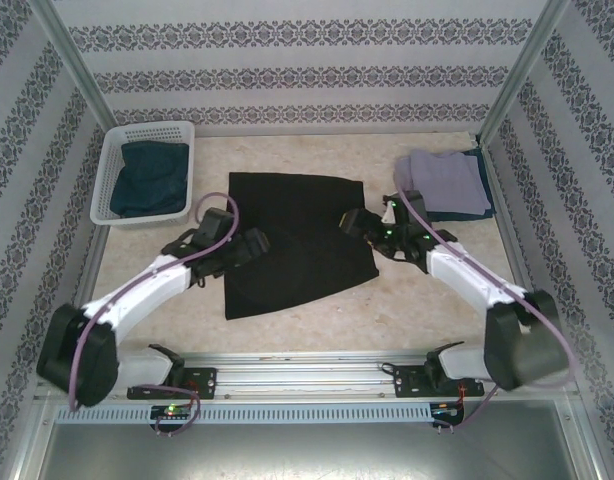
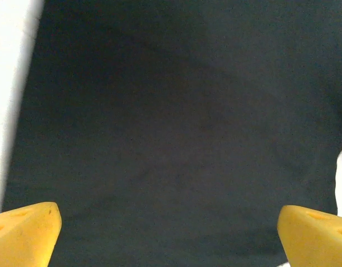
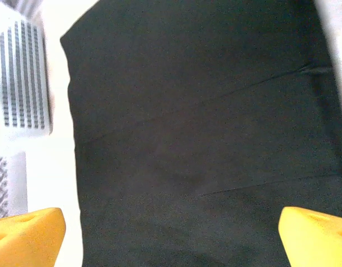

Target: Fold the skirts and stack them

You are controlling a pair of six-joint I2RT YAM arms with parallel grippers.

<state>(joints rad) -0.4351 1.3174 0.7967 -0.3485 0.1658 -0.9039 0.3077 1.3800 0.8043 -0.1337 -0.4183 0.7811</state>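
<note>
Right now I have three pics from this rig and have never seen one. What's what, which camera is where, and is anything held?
Two robot arms are bolted at the near edge of a table. The wide picture comes from a fixed camera above and behind them. The two close-ups come from a camera on each wrist. The yellow wedges in their bottom corners are that gripper's own fingertips.

A black skirt lies flat in the middle. The left gripper and right gripper sit over its side edges, both open and holding nothing. A white basket at the far left holds a dark blue skirt. A folded lavender-grey skirt lies at the far right.
</note>
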